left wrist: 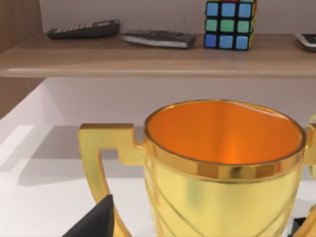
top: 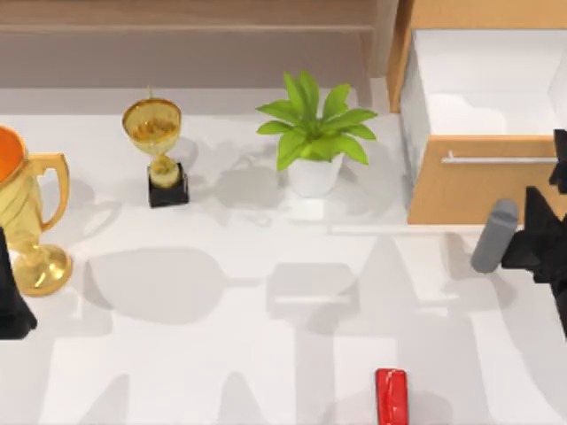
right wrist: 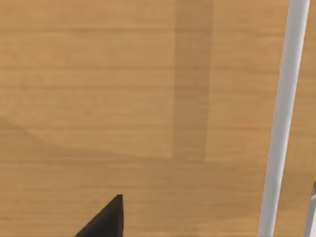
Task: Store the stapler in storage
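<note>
Hovering just beside the storage (top: 469, 190) front, the right tool (top: 542, 237) leaves its opening in view; stapler (top: 391, 396) well apart.

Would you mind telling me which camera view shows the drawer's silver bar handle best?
The top view: the handle shows in part across the tan front of the pulled-out storage. The right wrist view catches a close stretch of the bar; the left wrist view faces a gold trophy.

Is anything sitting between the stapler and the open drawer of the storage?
Nothing visible blocks it. The stapler lies at the table's near edge, with bare tabletop up to the storage, whose drawer is pulled open. The right gripper sits just in front of the drawer face, off to the right of that line.
</note>
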